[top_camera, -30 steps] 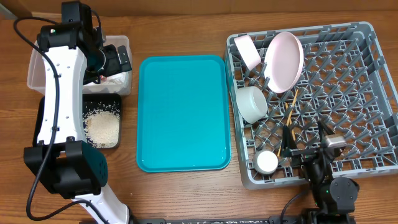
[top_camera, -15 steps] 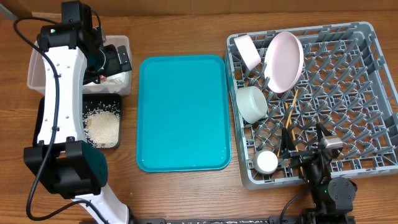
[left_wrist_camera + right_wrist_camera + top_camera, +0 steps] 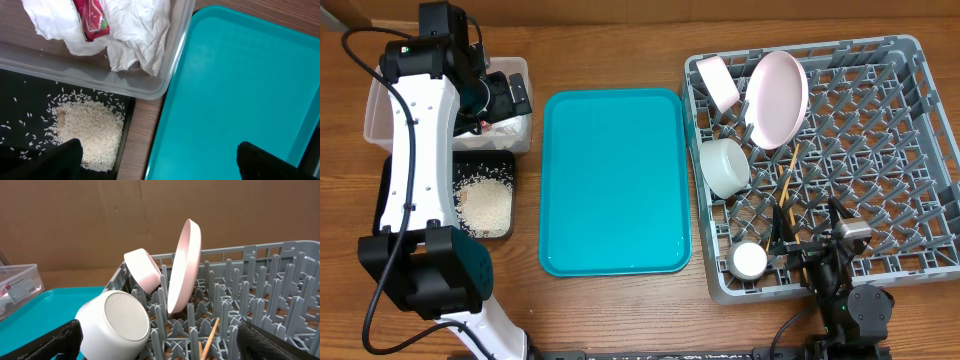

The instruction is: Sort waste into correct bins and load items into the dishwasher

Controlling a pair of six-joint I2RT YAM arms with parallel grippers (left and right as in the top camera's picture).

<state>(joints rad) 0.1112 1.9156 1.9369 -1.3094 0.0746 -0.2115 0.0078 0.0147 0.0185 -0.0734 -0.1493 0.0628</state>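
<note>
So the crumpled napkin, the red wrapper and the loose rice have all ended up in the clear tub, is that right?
Not quite. The crumpled napkin and the red wrapper are in the clear tub, but the rice is not. It lies piled in the black tray beside the tub, as the left wrist view shows.
</note>
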